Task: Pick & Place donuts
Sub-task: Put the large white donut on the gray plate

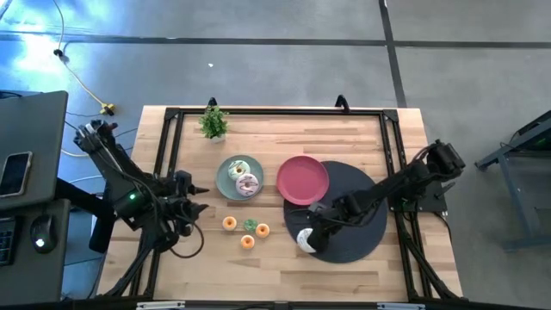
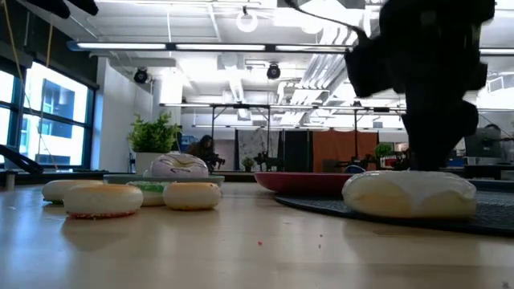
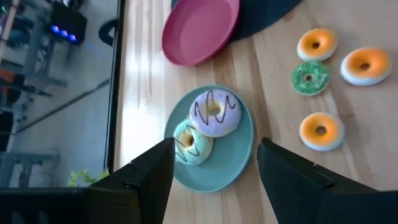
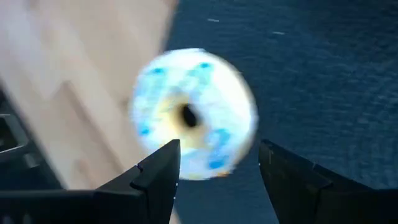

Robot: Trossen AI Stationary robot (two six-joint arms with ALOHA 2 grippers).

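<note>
1. Right gripper (image 4: pixel 217 165) hangs over the white donut (image 4: pixel 193 115), fingers spread apart and nothing between them. The donut lies flat at the near edge of the black mat (image 1: pixel 362 220), close to the bare wood.
2. Left gripper (image 3: pixel 214 165) waits at the table's left side, fingers apart and empty, looking toward the grey-green plate (image 3: pixel 239 158).
3. That plate carries the pink donut (image 3: pixel 214 112) and the pale green donut (image 3: pixel 189 142), touching. The pink plate (image 1: pixel 303 179) looks empty.
4. Judgement: step in hand is grasping the white donut. Centre the fingers across the ring and descend straight.
5. Close across the full body, not the icing rim.
6. Risk: an off-centre pinch may skid it off the mat.
</note>
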